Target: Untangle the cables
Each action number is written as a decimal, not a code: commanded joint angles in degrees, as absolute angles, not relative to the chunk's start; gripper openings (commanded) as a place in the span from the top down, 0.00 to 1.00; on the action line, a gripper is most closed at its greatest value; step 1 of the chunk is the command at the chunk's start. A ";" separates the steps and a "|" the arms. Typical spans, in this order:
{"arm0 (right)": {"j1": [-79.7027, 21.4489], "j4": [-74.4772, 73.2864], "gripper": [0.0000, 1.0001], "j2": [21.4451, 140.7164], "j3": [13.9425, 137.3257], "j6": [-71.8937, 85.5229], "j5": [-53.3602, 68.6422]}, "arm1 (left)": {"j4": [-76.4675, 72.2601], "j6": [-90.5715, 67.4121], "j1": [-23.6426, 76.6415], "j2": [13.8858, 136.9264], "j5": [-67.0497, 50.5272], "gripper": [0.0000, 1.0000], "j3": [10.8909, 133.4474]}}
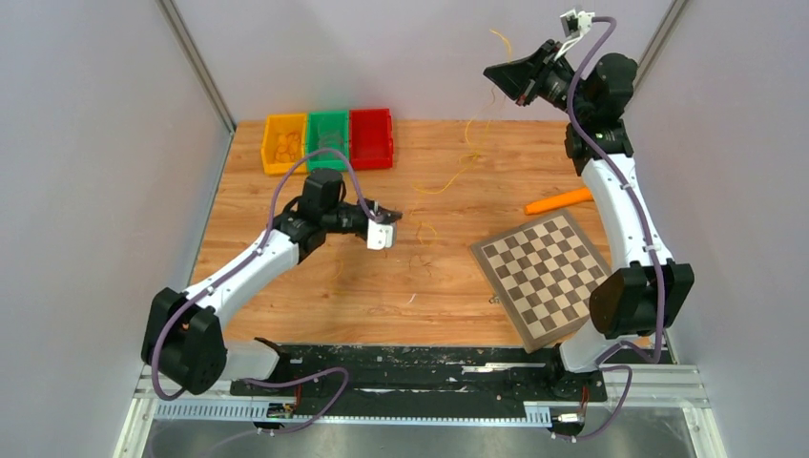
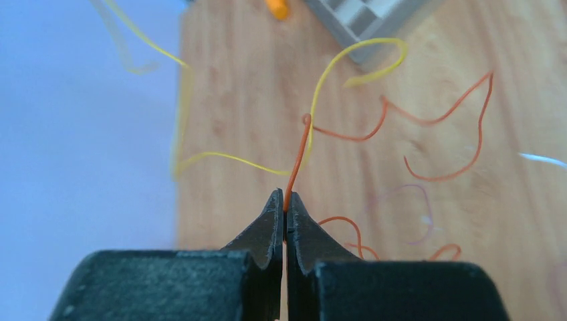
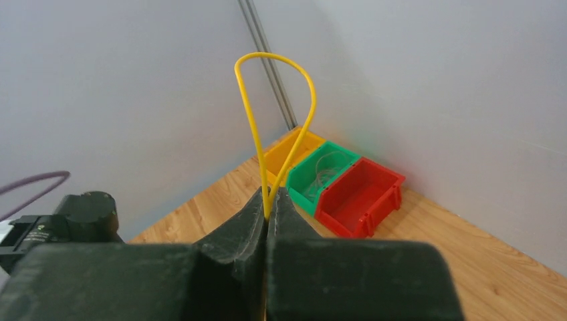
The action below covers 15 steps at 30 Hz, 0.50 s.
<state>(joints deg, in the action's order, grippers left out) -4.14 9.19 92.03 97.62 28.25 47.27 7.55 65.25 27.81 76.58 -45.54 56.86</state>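
My left gripper is shut on the end of a thin orange cable, low over the table middle. That orange cable crosses a yellow cable just beyond the tips, and more orange strands curl on the wood. My right gripper is shut on a yellow cable loop. It is raised high at the back right. The yellow cable hangs from it down to the table.
Yellow, green and red bins stand in a row at the back left. A checkerboard lies at the right by the right arm. An orange carrot-shaped piece lies behind it.
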 commanded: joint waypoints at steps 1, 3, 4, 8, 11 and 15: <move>-6.92 11.72 1.00 92.23 99.72 26.27 47.34 | 12.66 59.92 27.77 75.90 -41.47 1.00 48.07; -8.30 11.32 1.00 92.35 99.34 25.76 47.94 | 9.54 52.97 27.71 74.60 -38.96 1.00 46.76; -9.35 10.92 1.00 92.34 98.87 25.29 48.03 | 8.89 52.19 27.70 73.14 -38.28 1.00 46.67; -12.25 9.62 1.00 92.40 97.66 24.43 48.66 | 0.89 44.70 27.77 68.39 -35.81 1.00 44.04; -14.41 8.78 1.00 92.38 96.23 23.48 48.56 | 1.33 40.56 27.77 66.64 -37.87 1.00 46.68; -16.17 8.35 1.00 93.11 95.38 22.55 47.95 | 2.02 41.64 27.71 61.78 -43.67 1.00 46.13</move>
